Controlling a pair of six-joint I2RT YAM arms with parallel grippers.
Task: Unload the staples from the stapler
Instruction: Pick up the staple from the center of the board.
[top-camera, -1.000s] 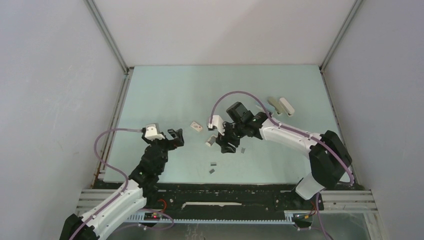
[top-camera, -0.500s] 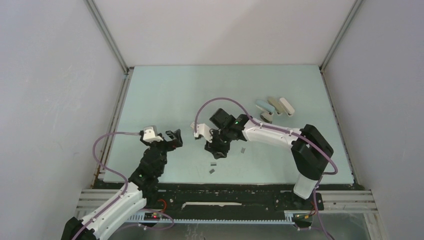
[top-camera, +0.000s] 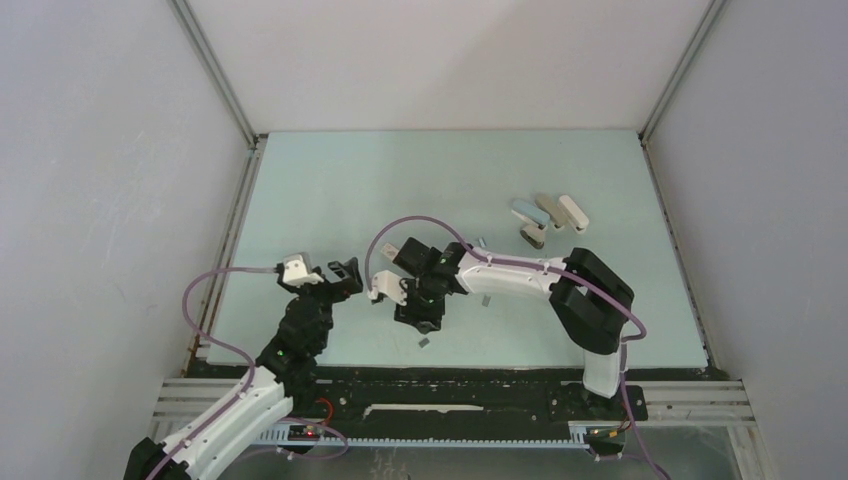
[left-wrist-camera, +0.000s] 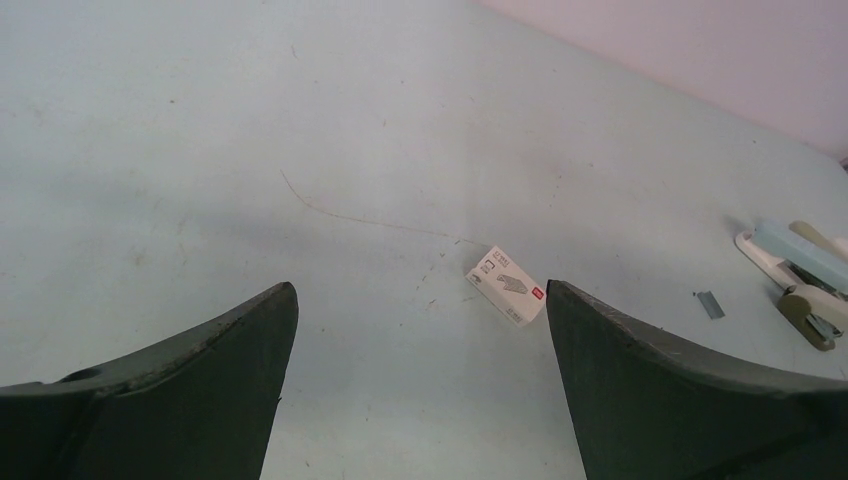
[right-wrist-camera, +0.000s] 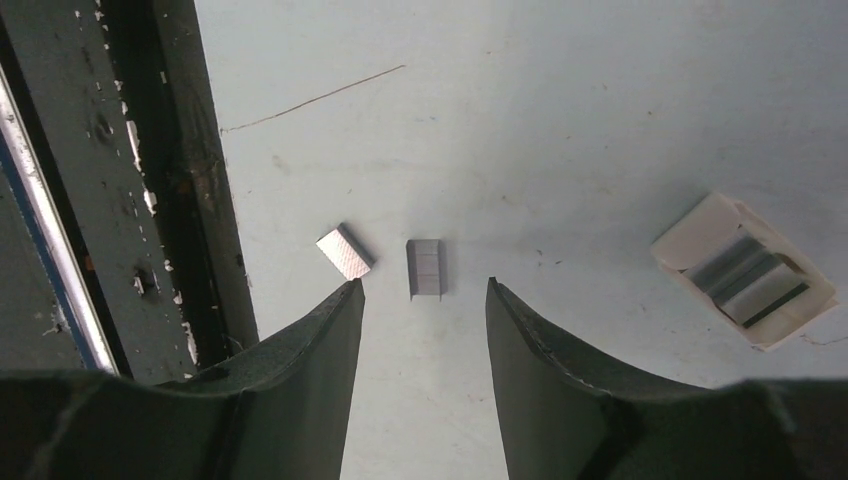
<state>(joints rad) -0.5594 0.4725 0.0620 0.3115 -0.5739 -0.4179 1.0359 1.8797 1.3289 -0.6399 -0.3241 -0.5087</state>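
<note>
Your right fingers (right-wrist-camera: 343, 312) hang parted and empty just above two staples (right-wrist-camera: 424, 268) on the bench (top-camera: 350, 180), near centre. Your left fingers (left-wrist-camera: 262, 332) gape wide, empty. The stapler (top-camera: 523, 210) lies far right.

stapler (left-wrist-camera: 803, 256) cut off (right edge)

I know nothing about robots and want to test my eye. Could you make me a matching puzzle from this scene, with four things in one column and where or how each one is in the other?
Things:
1. left gripper
2. right gripper
3. stapler
4. open white box

Descriptions:
A. pale blue, lying far back on the right
B. grey strips inside
C. opened wide, a closed labelled box ahead of it
D. poised over a staple strip, not gripping it

Pairs: 1-C, 2-D, 3-A, 4-B
</note>
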